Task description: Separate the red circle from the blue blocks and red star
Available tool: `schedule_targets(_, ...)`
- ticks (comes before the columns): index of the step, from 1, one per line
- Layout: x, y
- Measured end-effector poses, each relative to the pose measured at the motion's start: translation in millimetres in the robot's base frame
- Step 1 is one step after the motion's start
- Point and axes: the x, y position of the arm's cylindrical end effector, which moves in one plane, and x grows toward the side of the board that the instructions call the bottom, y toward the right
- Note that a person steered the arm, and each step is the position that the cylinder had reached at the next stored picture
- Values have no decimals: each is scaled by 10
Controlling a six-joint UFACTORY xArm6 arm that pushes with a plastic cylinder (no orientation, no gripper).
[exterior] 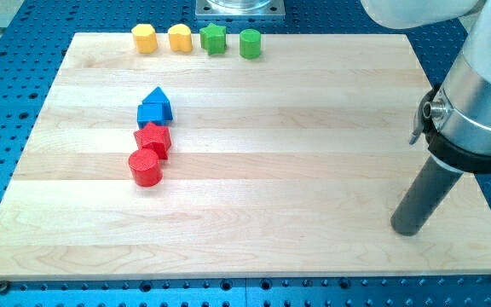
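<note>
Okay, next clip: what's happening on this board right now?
A robot arm with a push rod works over a wooden board. My tip rests near the view's right edge, far from all blocks. The red circle still sits against the red star, with the blue blocks just above them, so nothing is separated yet. Two yellow blocks and two green blocks line the view's top.

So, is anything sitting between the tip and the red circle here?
Nothing visible. My tip is far toward the view's right, with bare board between it and the red circle. The red star touches the circle's upper side.
</note>
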Motion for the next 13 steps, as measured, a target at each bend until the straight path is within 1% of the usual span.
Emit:
schedule_targets(5, 16, 22)
schedule_targets(7, -70, -86)
schedule_targets(8, -179, -233)
schedule_targets(10, 245, -1532)
schedule_targets(12, -185, -2616)
schedule_targets(13, -423, -2935)
